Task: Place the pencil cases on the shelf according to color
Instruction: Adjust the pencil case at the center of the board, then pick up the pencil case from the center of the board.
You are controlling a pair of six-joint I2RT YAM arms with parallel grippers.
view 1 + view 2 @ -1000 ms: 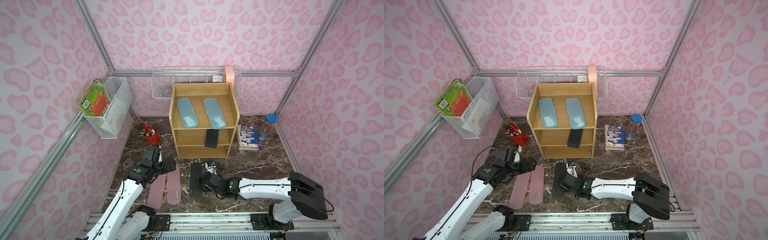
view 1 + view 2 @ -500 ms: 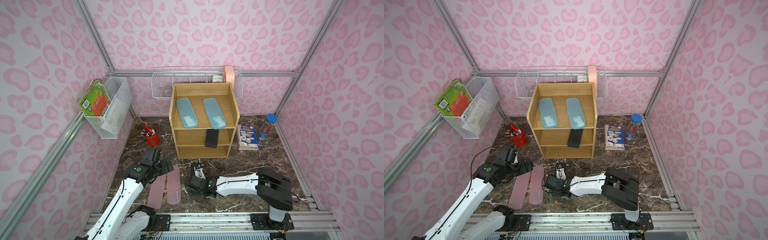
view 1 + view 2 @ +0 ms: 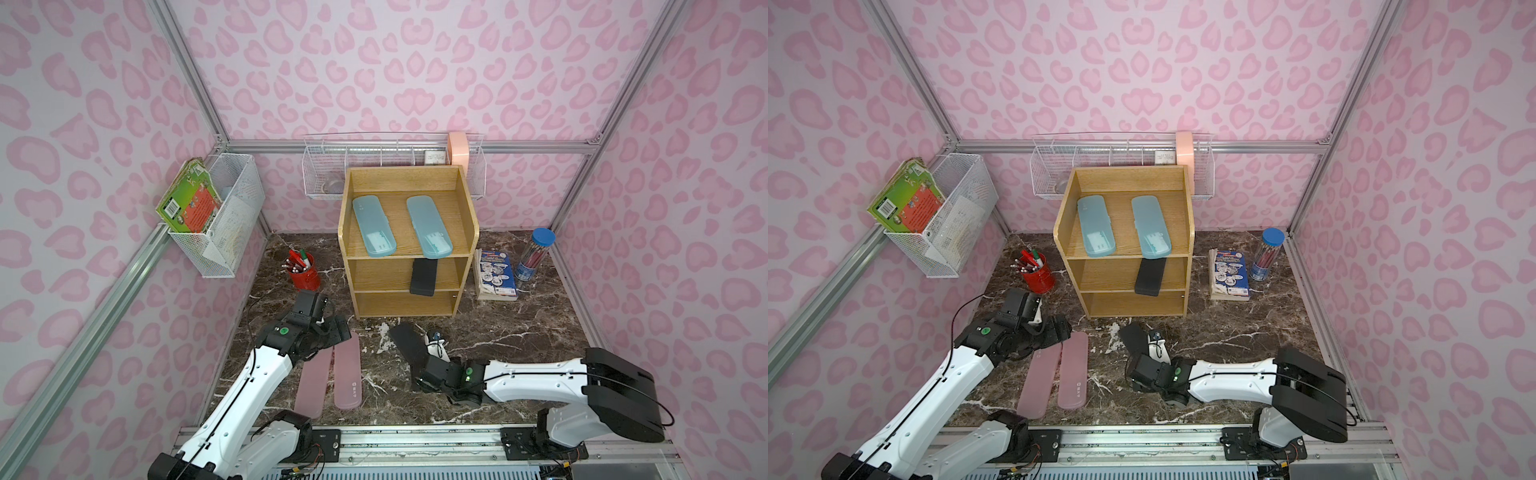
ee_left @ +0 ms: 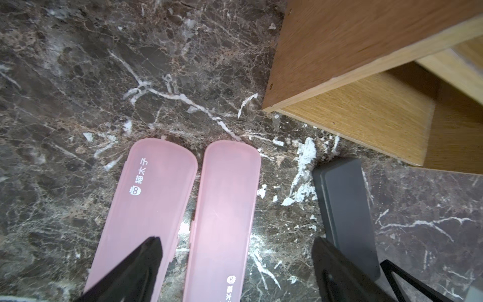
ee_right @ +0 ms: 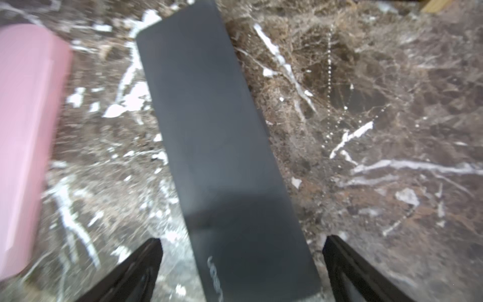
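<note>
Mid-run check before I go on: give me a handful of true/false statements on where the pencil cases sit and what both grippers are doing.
1. Both light-blue cases lie on the top tier of the shelf. True.
2. The right gripper is shut on the unshelved black case. False: its jaws stand open on either side of that case.
3. The shelved black case sits on the middle tier, one end sticking out over the front. True.
4. The pink cases lie on the bottom tier. False: both lie side by side on the table.
5. The left gripper hangs open over the pink cases. True.
</note>
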